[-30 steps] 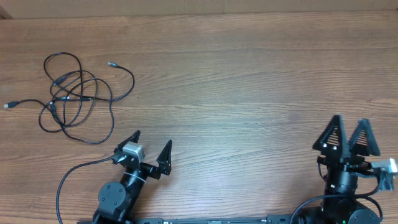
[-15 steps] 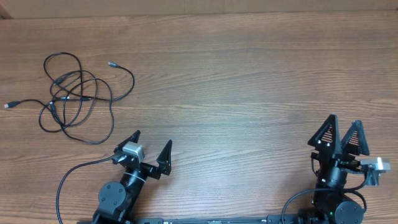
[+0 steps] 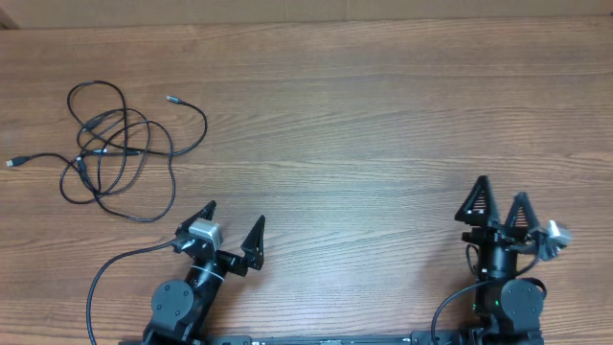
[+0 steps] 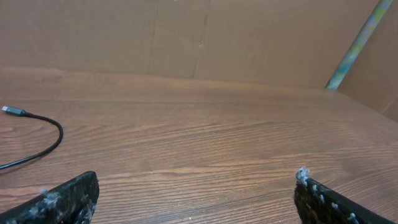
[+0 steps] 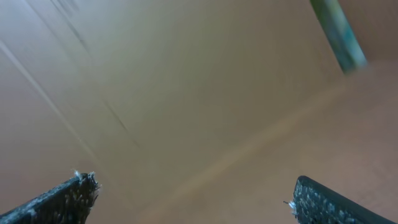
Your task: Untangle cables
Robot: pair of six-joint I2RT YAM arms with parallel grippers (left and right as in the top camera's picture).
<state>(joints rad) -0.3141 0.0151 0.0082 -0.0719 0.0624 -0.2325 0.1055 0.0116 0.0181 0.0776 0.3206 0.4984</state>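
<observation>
The cables lie tangled in loose black loops on the wooden table at the far left, with one silver-tipped plug at the left edge and another plug to the upper right. A single cable end shows at the left of the left wrist view. My left gripper stands open at the near edge, below and right of the tangle, holding nothing. My right gripper stands open near the front right, far from the cables. Its wrist view is blurred and shows open fingertips, the cardboard wall and the green-striped strip.
A cardboard wall stands along the back of the table. A thicker black wire curves from the left arm's base. A green-striped strip leans at the back right.
My right arm has lowered and shifted left, turning slightly. The left arm and the cables have not moved.
</observation>
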